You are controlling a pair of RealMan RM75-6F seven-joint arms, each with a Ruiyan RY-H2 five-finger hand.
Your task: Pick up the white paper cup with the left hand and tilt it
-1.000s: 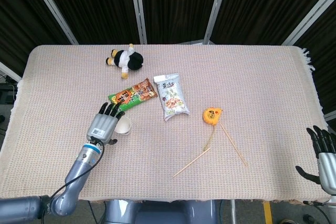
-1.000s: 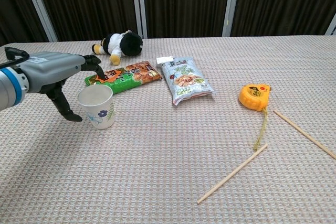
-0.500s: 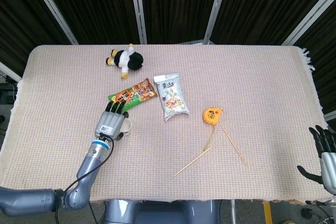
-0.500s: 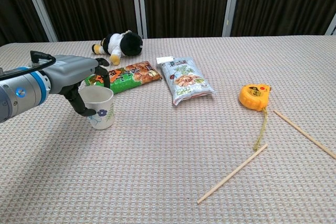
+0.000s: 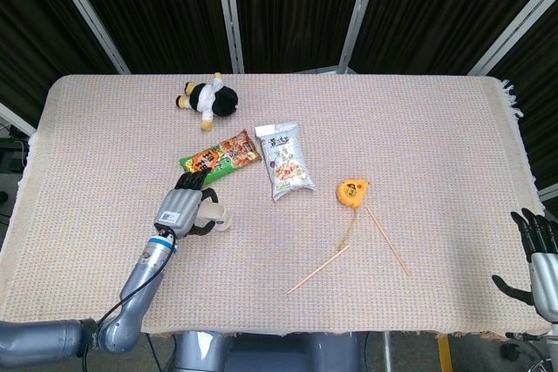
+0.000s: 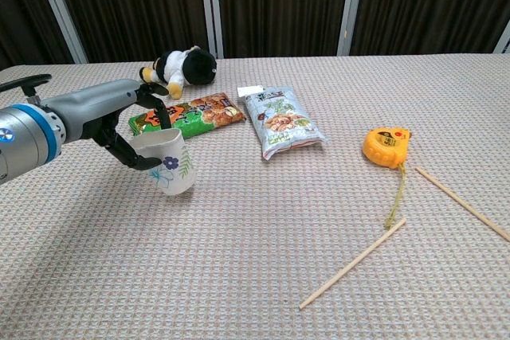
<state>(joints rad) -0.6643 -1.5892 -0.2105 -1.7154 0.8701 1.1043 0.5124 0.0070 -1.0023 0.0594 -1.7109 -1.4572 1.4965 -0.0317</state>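
Cup (image 6: 170, 165) now leaning leftward (interior hidden), left hand (image 6: 127, 129) fingers (image 6: 163, 111) grasping rim; right hand (image 5: 539, 254) released.

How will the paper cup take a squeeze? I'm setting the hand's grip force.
The white paper cup is probably light and thin-walled, so its open rim may dent. Its smooth tapered side could slip in the left hand, which holds it near the rim, already tilted.
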